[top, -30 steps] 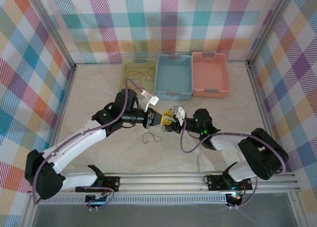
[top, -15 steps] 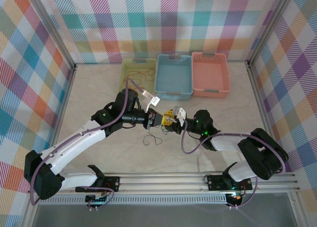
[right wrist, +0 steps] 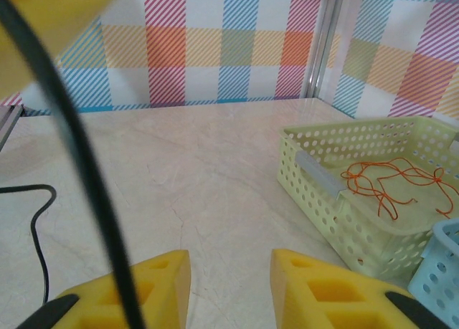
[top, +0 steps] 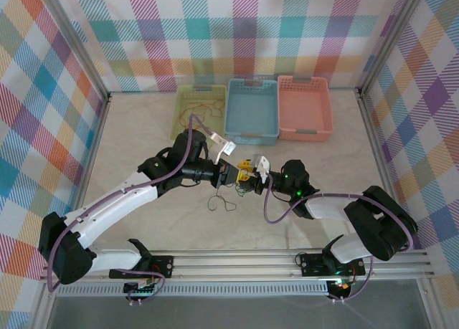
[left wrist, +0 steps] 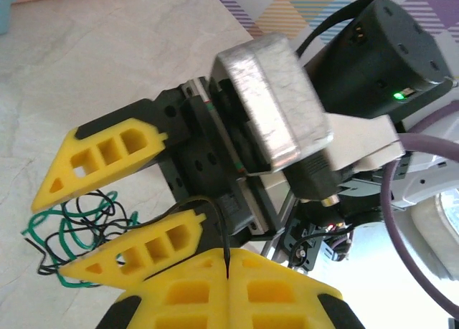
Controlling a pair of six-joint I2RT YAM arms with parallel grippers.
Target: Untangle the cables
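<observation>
Pinching a black wire (left wrist: 224, 239), your left gripper (left wrist: 226, 261) is closed tight, while your right gripper (right wrist: 229, 261) gapes with nothing between its fingers. The green-and-black cable tangle (top: 221, 200) sits just beside both; an orange cable (right wrist: 387, 182) lies in the yellow-green basket (right wrist: 323, 200).

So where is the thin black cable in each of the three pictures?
Top external: black cable loops at mid-picture, just below the right claw.
Left wrist: bottom centre, pinched between the left claw's shut fingers.
Right wrist: blurred dark strand down the left side.
Shared landmark: the right claw's open yellow fingers.
</observation>
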